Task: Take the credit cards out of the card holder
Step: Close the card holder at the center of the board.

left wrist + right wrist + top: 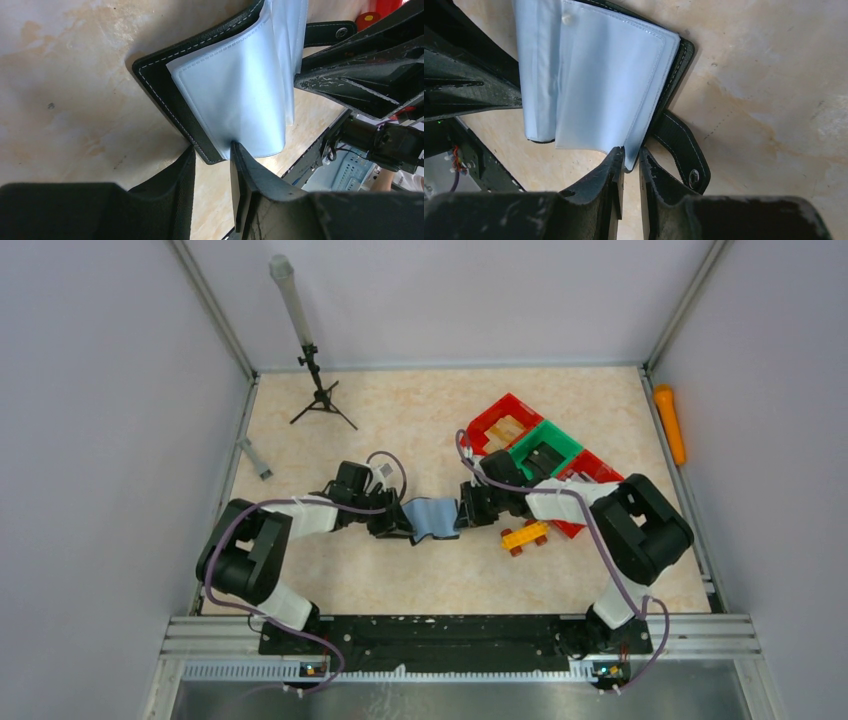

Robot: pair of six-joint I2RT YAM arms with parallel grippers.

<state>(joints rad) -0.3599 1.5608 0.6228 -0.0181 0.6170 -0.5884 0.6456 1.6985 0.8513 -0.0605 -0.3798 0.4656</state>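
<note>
Ngl, with the holder (pixel 432 518) spread open just left of the car (pixel 525 536), your left gripper (pixel 212 160) was partly open around its cover (pixel 162 92) corner and your right gripper (pixel 630 159) nipped nearly shut on a sleeve (pixel 609 85) edge, so you probably wanted it taut before fishing for cards.

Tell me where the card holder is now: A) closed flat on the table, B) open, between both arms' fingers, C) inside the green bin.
B: the card holder is spread open, clear sleeves showing, left fingers on one edge, right fingers on the other.
</note>
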